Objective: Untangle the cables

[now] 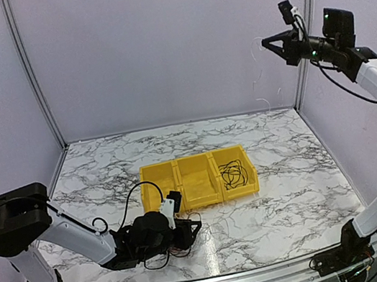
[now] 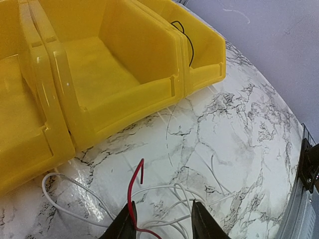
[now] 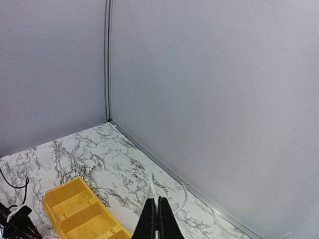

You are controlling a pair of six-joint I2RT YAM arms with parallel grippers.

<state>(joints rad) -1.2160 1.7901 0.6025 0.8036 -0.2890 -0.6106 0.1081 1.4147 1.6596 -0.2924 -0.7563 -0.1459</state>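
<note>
Between the fingers of the left pincer (image 2: 163, 213), low on the table (image 1: 294, 202), lie the loose ends of the job: 1 red cable (image 2: 130, 194) running up beside its left finger, and several white cables (image 2: 60, 199) looping across the gap and out to the left. The jaws stand about half wide with clear space between them, clamping nothing that I can see. These strands cross one another under the pincer, so I judge this bundle not yet separated. Just ahead of that pincer stands the yellow bin (image 1: 241, 190) with 3 compartments. The 2 nearest to it look bare, and the furthest one holds a small heap of black cables (image 1: 232, 173), which suggests 1 colour is already sorted away. The right pincer (image 3: 158, 201) hangs high in the air, well apart from the bin below it, with its jaws pressed together. A thin white cable (image 3: 151, 184) shows at its tip and seems to be pinched there, trailing down, though it is too fine to follow far. By my reading the task is partly done: red and white remain to be pulled apart and binned.
</note>
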